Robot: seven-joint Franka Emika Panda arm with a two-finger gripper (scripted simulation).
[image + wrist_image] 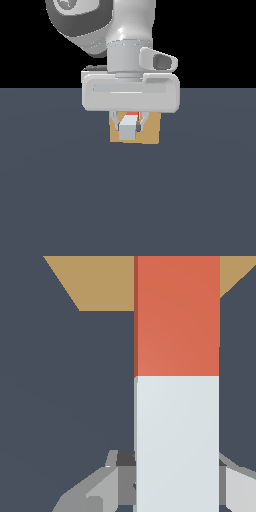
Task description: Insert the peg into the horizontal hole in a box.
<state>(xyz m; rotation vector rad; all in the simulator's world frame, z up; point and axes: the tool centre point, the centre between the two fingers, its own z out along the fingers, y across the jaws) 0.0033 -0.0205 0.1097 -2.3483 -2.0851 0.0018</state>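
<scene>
One peg (177, 381) is held level by its pale end in the closed gripper (129, 123), orange end aimed at the box (151, 131) just ahead on the desk (60, 190), so it can be pushed straight in; the hole is hidden.

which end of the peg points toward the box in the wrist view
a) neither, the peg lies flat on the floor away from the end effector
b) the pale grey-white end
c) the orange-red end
c: in the wrist view the peg has its orange-red half reaching to the tan box, while its pale half sits at the end effector.
</scene>
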